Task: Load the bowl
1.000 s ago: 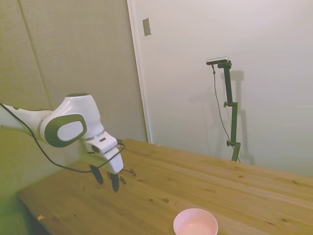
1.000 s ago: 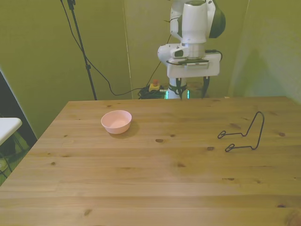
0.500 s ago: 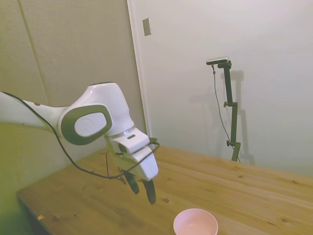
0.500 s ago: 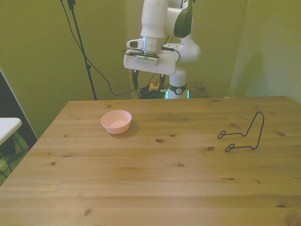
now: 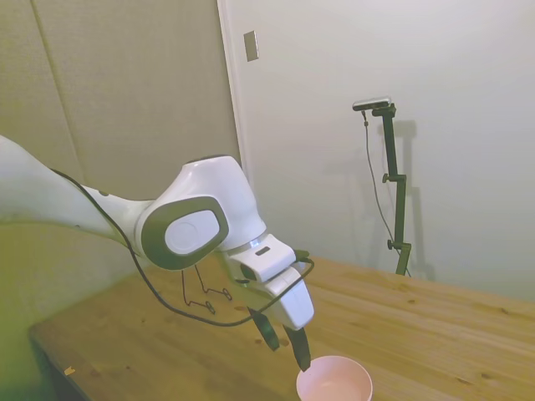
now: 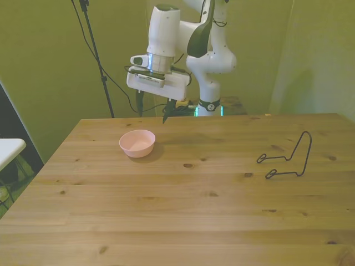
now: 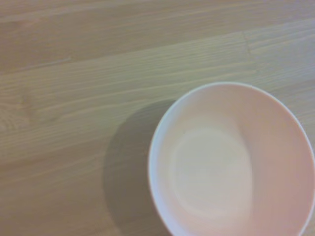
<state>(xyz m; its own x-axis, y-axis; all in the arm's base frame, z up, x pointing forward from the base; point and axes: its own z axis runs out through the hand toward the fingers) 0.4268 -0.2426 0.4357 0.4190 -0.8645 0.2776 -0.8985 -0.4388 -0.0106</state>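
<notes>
Hovering above the far left of the wooden surface [image 6: 177,221], the pincer [image 6: 151,111] hangs with fingers spread and nothing between them, just behind the upright pink bowl [image 6: 137,143]; a black wire stand [image 6: 287,158] sits well apart at right.

side oblique, front facing, wrist close overhead

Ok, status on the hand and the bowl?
Hand open, empty, above and just behind bowl. Bowl upright, empty, untouched. Wire stand well clear.
</notes>
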